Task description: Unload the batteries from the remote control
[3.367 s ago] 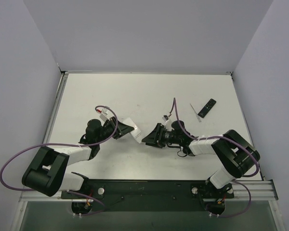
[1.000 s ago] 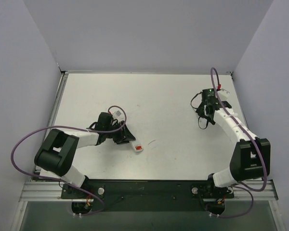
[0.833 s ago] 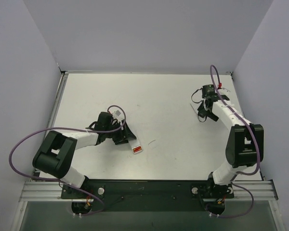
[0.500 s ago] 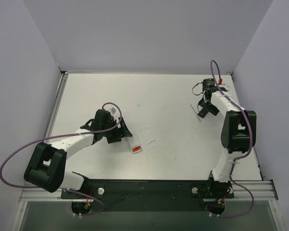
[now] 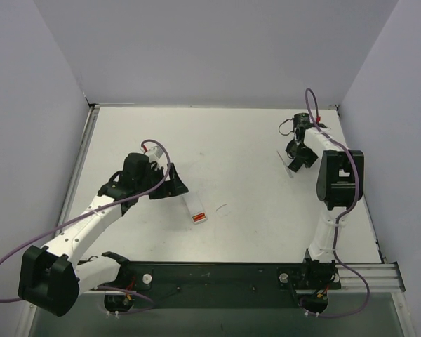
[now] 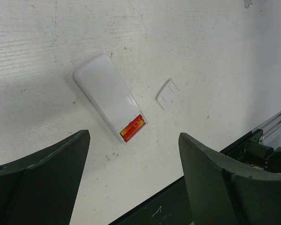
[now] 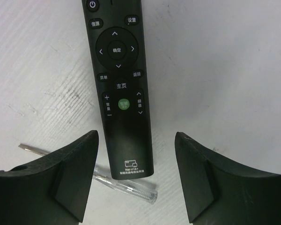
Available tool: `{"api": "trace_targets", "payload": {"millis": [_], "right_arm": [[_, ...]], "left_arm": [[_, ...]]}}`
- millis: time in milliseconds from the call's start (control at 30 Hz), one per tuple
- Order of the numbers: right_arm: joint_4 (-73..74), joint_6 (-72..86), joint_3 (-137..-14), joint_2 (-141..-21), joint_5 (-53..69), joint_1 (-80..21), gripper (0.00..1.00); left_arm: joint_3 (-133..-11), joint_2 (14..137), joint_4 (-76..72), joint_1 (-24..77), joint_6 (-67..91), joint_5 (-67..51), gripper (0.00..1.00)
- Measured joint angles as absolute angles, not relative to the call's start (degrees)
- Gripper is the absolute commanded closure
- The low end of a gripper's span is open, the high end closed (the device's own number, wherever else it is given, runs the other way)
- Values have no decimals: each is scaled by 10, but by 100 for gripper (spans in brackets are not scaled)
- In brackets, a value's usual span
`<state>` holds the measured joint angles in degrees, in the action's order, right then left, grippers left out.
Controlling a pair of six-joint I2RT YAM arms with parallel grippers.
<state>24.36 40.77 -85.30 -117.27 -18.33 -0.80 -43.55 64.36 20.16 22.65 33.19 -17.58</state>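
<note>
A black remote control (image 7: 119, 89) lies face up, buttons showing, at the far right of the table. My right gripper (image 7: 136, 136) (image 5: 299, 156) hovers open over its lower end, one finger on each side, not touching it. In the top view the gripper hides most of it. A white remote (image 6: 107, 93) (image 5: 196, 210) lies near the table's middle with its bay uncovered. Two reddish-orange batteries (image 6: 132, 128) (image 5: 201, 217) sit in that bay. My left gripper (image 6: 133, 137) (image 5: 171, 185) is open above the table, just left of the white remote, holding nothing.
A thin clear stick with a metal tip (image 7: 112, 180) (image 5: 286, 163) lies against the black remote's bottom end. A small white cover piece (image 6: 166, 93) (image 5: 222, 208) rests right of the white remote. The metal rail (image 6: 267, 129) runs along the near table edge.
My left gripper has opened wide and drawn back up and left from the white remote, which stays put. My right gripper has moved from near the table's middle to the far right, over the black remote, and opened a little.
</note>
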Motion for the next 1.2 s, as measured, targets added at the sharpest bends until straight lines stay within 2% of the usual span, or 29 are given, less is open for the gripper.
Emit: {"api": "trace_targets", "payload": {"millis": [200, 300, 600, 800, 967, 1067, 1200], "right_arm": [[249, 418, -871, -1203, -159, -3, 42], [253, 420, -875, -1206, -149, 2, 47], [276, 411, -909, -1224, -120, 22, 83], [289, 369, -901, -1200, -121, 26, 90], [292, 319, -875, -1103, -95, 25, 91], [280, 289, -847, -1034, -32, 22, 90], [236, 249, -757, -940, 120, -4, 90]], "left_arm": [[-435, 642, 209, 221, 319, -191, 14], [-435, 642, 209, 215, 318, -197, 15], [-435, 641, 208, 206, 315, -215, 20], [-435, 621, 209, 206, 310, -219, 23], [-435, 609, 208, 206, 313, -227, 25], [-435, 609, 206, 206, 319, -235, 25], [-436, 609, 198, 205, 330, -252, 25]]}}
